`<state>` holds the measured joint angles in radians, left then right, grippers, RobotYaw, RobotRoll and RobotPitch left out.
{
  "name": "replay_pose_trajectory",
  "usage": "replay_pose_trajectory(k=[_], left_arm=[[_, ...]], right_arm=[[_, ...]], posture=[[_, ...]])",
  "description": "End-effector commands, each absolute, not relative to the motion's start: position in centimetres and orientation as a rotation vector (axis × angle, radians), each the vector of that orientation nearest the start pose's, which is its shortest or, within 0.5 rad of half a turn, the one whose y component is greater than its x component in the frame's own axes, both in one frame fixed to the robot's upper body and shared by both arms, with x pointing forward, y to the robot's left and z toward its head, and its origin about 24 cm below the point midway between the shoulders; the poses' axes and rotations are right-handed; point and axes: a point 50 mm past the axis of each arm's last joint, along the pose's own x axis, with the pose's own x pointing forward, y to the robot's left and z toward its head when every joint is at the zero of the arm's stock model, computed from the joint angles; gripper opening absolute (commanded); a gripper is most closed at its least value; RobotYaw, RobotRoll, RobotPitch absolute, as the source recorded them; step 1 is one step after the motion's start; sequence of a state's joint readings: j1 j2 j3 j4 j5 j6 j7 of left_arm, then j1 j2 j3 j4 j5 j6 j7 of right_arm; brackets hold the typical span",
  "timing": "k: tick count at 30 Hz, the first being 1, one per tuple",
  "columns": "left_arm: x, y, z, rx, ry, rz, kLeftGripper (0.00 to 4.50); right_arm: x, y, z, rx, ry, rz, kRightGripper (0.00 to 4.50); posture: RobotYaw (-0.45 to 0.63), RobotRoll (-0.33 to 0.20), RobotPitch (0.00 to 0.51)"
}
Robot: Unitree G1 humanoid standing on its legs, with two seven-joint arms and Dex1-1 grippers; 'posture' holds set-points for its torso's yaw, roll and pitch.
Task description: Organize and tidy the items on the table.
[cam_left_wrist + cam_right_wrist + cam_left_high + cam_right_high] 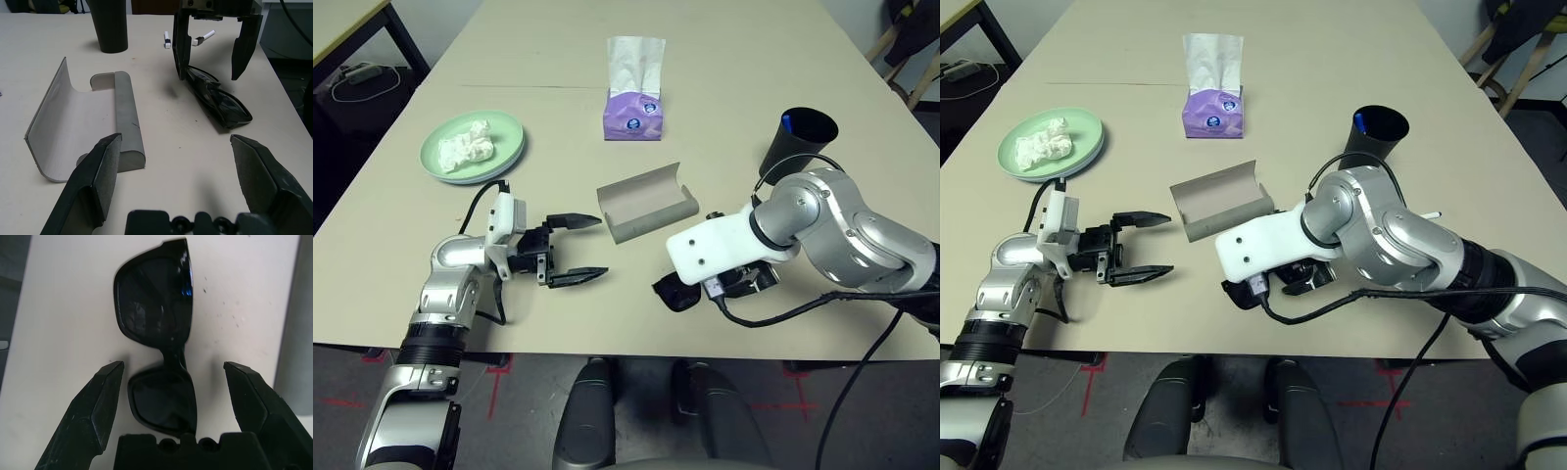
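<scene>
From the head views, the black sunglasses point(677, 292) are lying folded on the surface point(734, 88) near its front edge, just right of the open grey glasses case point(646, 203). The right gripper's arm is covering most of them. The left gripper point(576, 249) is hovering with fingers apart, pointing toward the case.

In the left wrist view, the right gripper point(212, 49) is standing over the sunglasses with its fingers spread, one tip very near the frame; I cannot tell whether it is touching.

In the right wrist view, both lenses are showing between the open fingers point(93, 416). They are probably light, rigid, glossy and slippery, and easily scratched; gripping across the narrow bridge seems safest. The folded temples are lying hidden underneath.
</scene>
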<state>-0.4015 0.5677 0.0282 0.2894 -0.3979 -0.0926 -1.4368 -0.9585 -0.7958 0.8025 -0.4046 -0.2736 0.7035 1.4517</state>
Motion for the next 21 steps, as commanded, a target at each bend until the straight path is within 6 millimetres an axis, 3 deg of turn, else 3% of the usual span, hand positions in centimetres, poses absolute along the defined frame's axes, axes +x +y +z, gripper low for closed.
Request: replay_pose_trajectory(k=[1, 21], left_arm=[[28.07, 20.7, 12.16, 0.3, -0.088, -1.372, 4.48], [27.97, 20.6, 12.21, 0.304, -0.096, -1.37, 4.48]], right_arm=[[26.5, -9.08, 18.48, -1.452, 0.558, 1.405, 4.5], [27.0, -8.66, 18.01, -1.445, 0.581, 1.408, 4.5]], posture=[[0.18, 0.0, 0.198], [0.19, 0.0, 0.196]])
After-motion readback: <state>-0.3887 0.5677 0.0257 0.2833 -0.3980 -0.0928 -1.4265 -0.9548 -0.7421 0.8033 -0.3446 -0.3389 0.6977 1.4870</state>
